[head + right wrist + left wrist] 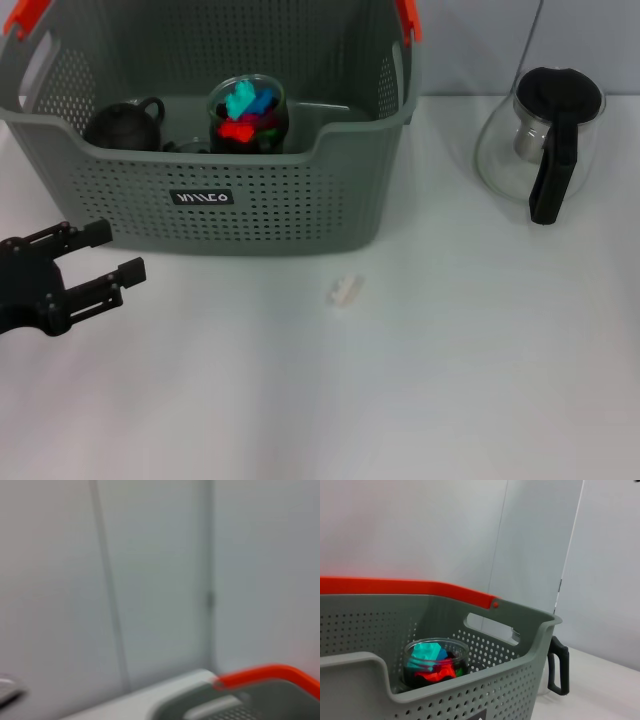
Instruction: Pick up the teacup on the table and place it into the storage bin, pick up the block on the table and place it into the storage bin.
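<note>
1. The storage bin (260, 200), a grey-green perforated plastic basket, stands toward the table's (450, 400) far left corner; a small black label (204, 197) on its near wall carries white lettering, but I cannot read it with certainty; orange handle clips (22, 18) sit on its upper corners.
2. Inside the bin, a dark teacup (122, 126) with a loop handle rests by the left wall; just beside it on the right stands a clear glass cup (248, 113) filled with coloured blocks, teal and blue on top, red below; the left wrist view shows the same glass cup (436, 661) behind the bin's dipped rim (470, 680).
3. The left gripper (95, 265) hovers above the table near its left edge, just in front of the bin's near-left corner and apart from it; its black fingers are spread, with nothing between them.
4. A small white block (345, 290) lies on the bare table in front of the bin's near-right corner, well apart from the left gripper and touching nothing else.
5. A glass teapot (540, 140) with a black lid and black handle stands near the far right corner, clear of the bin.
6. The right gripper does not appear in any view; its wrist camera catches only a corner of the bin with its orange handle, a strip of the table and a pale wall.
</note>
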`<act>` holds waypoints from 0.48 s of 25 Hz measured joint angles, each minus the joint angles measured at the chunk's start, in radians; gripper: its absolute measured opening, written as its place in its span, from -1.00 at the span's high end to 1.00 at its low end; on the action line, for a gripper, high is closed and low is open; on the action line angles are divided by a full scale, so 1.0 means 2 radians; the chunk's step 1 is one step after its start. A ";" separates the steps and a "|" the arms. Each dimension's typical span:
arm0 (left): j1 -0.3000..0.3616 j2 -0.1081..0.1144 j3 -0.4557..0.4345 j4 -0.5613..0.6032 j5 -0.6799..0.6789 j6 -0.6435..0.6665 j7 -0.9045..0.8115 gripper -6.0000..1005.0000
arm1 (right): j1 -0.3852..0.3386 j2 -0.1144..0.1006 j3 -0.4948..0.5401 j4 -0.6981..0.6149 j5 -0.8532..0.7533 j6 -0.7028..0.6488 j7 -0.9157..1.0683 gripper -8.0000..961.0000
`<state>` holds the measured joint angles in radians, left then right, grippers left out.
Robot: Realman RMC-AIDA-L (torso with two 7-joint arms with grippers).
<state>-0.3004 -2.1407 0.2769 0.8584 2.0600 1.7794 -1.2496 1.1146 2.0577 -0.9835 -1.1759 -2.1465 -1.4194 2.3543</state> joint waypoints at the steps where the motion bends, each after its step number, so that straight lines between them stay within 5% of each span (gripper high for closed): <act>1: 0.000 0.000 0.000 0.000 0.000 0.000 -0.001 -0.38 | 0.012 0.002 -0.001 0.012 -0.022 0.012 0.004 0.09; 7: 0.000 -0.001 -0.001 -0.002 0.000 0.000 -0.001 -0.38 | 0.080 0.017 -0.020 0.091 -0.134 0.088 0.026 0.09; 12: 0.002 -0.002 -0.001 -0.002 0.000 0.000 -0.001 -0.38 | 0.111 0.019 -0.071 0.174 -0.160 0.158 0.046 0.09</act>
<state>-0.2968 -2.1449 0.2751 0.8547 2.0602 1.7785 -1.2517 1.3373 2.0962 -1.1250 -0.8273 -2.4664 -1.1030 2.4467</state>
